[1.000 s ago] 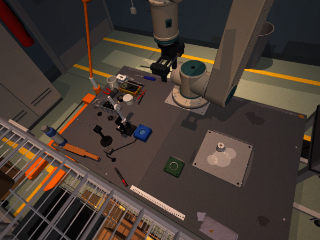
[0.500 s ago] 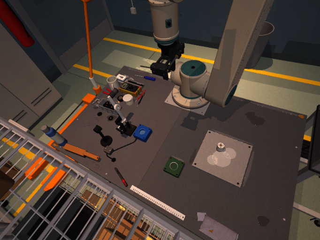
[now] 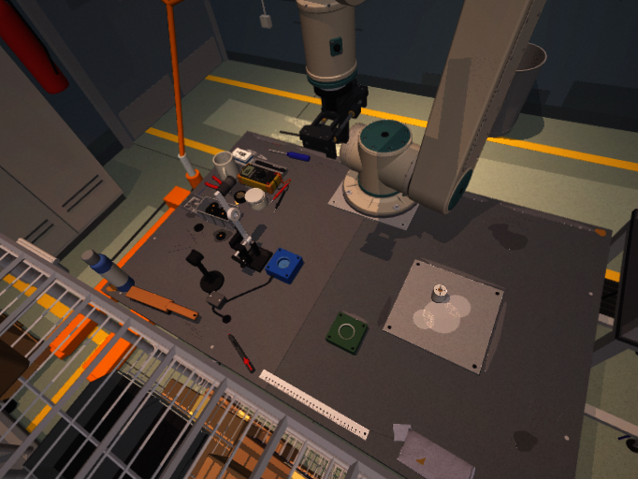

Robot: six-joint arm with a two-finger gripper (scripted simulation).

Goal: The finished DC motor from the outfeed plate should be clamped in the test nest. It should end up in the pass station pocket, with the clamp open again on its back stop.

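Observation:
My gripper's (image 3: 320,140) fingertips are partly hidden behind its own black body; it hangs high over the far edge of the table, next to the arm's base (image 3: 380,170), and it is half closed with nothing in it. The small silver DC motor (image 3: 439,293) stands upright on the grey outfeed plate (image 3: 443,314) on the right side of the table, far from the gripper. The blue test nest (image 3: 284,264) sits left of centre. The toggle clamp (image 3: 242,232) stands just to its left with its lever raised. The green pass station pocket (image 3: 347,332) lies between nest and plate.
A white cup (image 3: 225,164) stands among a multimeter (image 3: 259,176), a blue screwdriver (image 3: 294,154) and small parts at the table's far left. A red-handled tool (image 3: 241,353) and a white ruler (image 3: 314,405) lie near the front edge. A metal railing (image 3: 129,371) borders the front.

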